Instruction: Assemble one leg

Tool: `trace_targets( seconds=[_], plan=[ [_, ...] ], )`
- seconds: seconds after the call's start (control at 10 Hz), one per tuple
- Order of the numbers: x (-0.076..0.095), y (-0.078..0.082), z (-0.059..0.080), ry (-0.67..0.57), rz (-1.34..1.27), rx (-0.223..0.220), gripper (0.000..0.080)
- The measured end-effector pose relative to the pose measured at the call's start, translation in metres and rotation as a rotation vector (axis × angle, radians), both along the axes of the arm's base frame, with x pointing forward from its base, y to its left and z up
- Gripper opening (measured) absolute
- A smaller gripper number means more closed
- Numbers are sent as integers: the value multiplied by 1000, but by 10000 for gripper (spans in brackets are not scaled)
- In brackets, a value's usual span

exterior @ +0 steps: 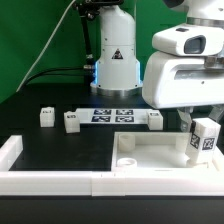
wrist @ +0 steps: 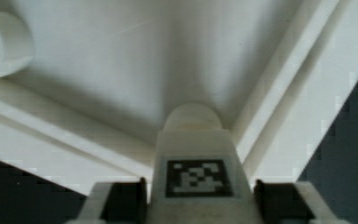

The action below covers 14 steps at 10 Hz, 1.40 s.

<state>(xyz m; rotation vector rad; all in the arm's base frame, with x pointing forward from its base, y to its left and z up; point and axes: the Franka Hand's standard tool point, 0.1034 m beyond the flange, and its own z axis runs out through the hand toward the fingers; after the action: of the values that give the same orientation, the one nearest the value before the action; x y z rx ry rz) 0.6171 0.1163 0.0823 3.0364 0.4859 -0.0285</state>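
Note:
My gripper is shut on a leg, a small white post with a black-and-white tag, and holds it upright just above the right end of the wide white panel. In the wrist view the leg sits between the two fingers, and the panel with its raised rim fills the background. Three more legs stand on the black table: one at the exterior view's left, one beside it, and one right of the marker board.
The marker board lies flat in front of the robot base. A low white wall runs along the front edge and up the left side. The panel has a round socket at its near left corner.

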Motion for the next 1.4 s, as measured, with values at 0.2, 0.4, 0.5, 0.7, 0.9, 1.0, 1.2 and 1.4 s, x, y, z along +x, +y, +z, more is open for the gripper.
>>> trace_targets(
  seconds=[0.2,0.4,0.5,0.7,0.9,1.0,1.2,1.4],
  plan=[
    [0,-1,-1,-38,-367,58,290],
    [-2,4,-2,-68,-633,72,291],
    [-1,6,-2,-76,-756,80,291],
    [-2,12,-2,-83,-1019,89,291],
    [-2,14,-3,-73,-1198,104,300],
    [-2,14,-3,-72,-1146,104,300],
    [-1,15,-2,-73,-1047,106,554],
    [2,14,-3,-80,-757,92,641]
  ],
)
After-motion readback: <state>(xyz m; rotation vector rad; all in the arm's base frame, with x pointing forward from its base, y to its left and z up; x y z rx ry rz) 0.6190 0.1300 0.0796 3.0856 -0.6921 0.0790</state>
